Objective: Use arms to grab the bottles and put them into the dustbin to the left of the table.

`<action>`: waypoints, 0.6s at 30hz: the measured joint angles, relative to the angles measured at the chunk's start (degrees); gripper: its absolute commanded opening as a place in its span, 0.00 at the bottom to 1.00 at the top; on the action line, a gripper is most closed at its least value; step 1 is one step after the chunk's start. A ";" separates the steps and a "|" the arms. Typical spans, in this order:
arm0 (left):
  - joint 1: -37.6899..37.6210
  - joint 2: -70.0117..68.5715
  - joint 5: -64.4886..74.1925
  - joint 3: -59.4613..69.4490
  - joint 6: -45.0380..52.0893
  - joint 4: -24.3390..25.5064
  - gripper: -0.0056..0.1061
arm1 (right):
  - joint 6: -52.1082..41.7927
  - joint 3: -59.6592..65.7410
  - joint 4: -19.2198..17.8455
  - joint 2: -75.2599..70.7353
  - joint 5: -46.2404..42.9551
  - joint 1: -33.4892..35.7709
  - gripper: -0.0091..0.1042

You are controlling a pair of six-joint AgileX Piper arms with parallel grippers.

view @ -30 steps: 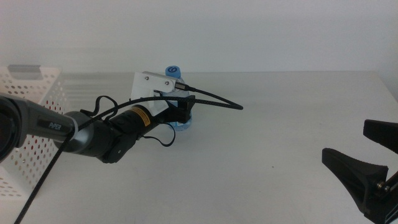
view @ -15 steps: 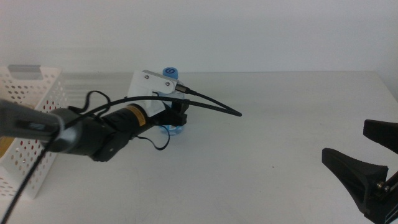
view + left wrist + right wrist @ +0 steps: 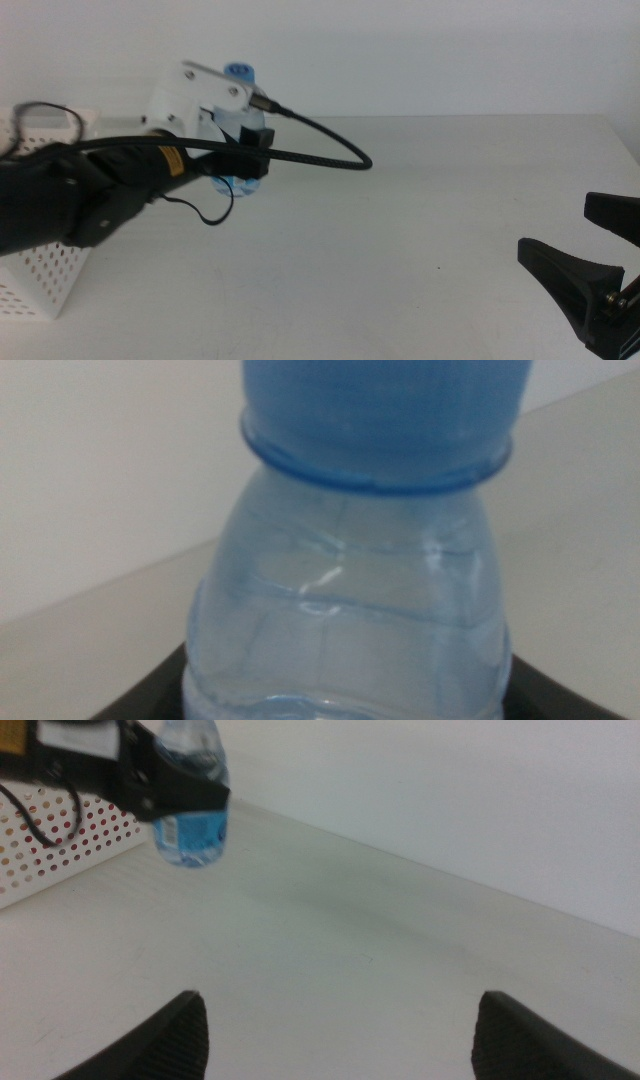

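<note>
Bottle (image 3: 236,130): clear, blue-tinted plastic; blue cap; blue label. Basket (image 3: 40,270): white, walls patterned with round holes. Table (image 3: 400,250): plain white-grey. Left gripper (image 3: 245,160): white housing, black jaws. Right gripper (image 3: 600,260): black jaws.

A plain white matte wall (image 3: 450,50) runs across the whole width of the middle view, rising from the far edge of the counter (image 3: 450,220). It is evenly lit, with a faint greyish band low down. Both wrist views show the same blank surface in the background.
</note>
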 measured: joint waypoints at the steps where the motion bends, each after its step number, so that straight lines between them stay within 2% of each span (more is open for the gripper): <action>1: -0.16 -1.69 1.11 0.00 -0.45 0.15 0.03 | 0.00 0.00 0.00 0.00 0.00 0.00 0.73; 18: -0.38 -21.84 20.59 0.11 -2.61 -0.93 0.03 | 0.00 0.00 0.00 0.00 0.00 0.00 0.73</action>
